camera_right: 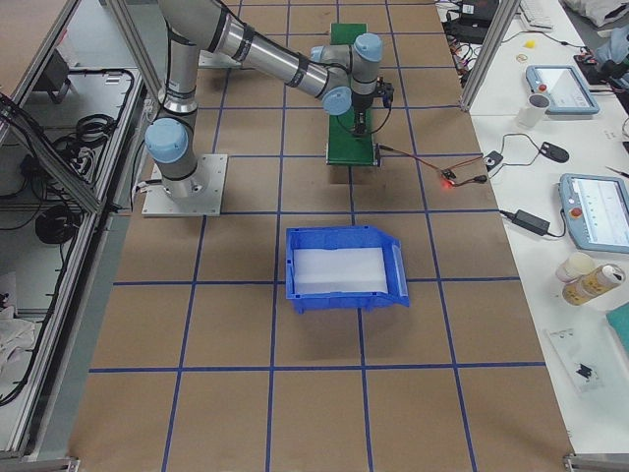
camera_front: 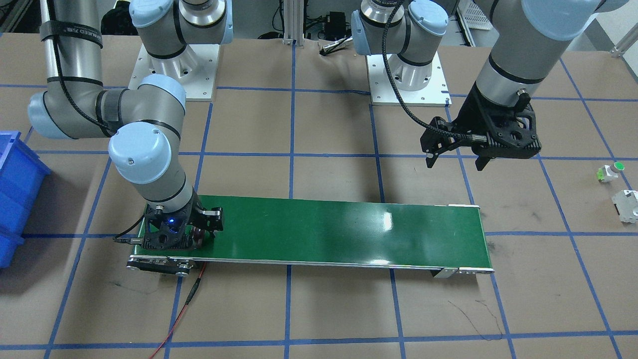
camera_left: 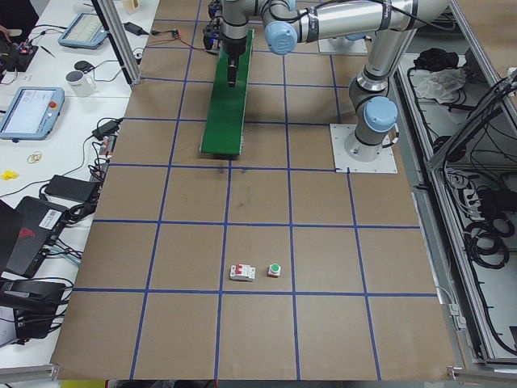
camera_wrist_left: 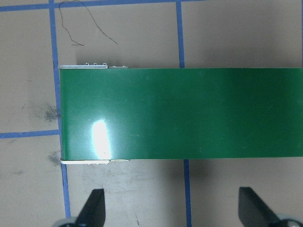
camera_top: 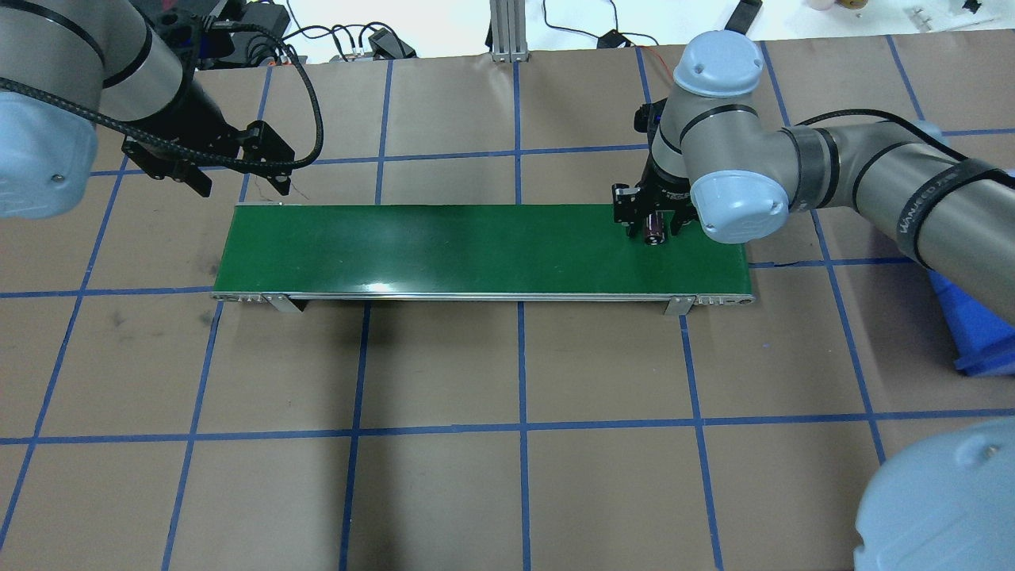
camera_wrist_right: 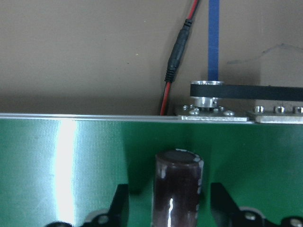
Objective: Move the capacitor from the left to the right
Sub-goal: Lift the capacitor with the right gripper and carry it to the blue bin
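Note:
The capacitor [camera_wrist_right: 178, 189], a dark brown cylinder, is on the green conveyor belt [camera_top: 476, 246] at its right end in the overhead view [camera_top: 655, 231]. My right gripper [camera_wrist_right: 173, 208] is low over the belt and open, with one finger on each side of the capacitor and a small gap on both sides. It also shows in the overhead view [camera_top: 655, 228] and the front-facing view [camera_front: 199, 233]. My left gripper [camera_top: 238, 184] is open and empty, hanging above the table just beyond the belt's left end. Its fingertips [camera_wrist_left: 94, 208] show wide apart in the left wrist view.
A blue bin [camera_right: 339, 270] stands on the table past the belt's right end. A white part with a green round cap [camera_front: 610, 172] and a white-grey block [camera_front: 627, 203] lie far out on my left side. A red-black wire [camera_wrist_right: 173, 61] runs off the belt's end.

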`<state>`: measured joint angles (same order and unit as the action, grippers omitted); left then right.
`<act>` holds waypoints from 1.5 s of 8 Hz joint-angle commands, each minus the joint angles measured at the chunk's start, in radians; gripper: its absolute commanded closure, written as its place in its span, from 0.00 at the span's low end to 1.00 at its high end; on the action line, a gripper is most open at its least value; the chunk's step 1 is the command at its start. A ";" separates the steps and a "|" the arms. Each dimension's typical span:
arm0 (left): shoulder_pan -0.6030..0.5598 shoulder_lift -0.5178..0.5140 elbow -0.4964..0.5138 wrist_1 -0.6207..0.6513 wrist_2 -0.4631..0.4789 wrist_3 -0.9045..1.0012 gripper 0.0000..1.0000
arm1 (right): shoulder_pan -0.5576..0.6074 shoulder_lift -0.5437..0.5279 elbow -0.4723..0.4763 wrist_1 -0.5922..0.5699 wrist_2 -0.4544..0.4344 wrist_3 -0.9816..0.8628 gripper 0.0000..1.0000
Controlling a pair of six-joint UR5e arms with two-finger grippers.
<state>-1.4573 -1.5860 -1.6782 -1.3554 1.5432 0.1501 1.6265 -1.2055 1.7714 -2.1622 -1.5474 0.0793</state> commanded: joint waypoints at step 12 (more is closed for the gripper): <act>0.000 -0.023 -0.002 0.027 0.000 -0.021 0.00 | -0.499 -0.206 -0.110 0.240 -0.126 -0.578 1.00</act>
<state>-1.4569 -1.6069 -1.6782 -1.3300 1.5445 0.1303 1.2941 -1.4016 1.6706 -1.9306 -1.6829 -0.2439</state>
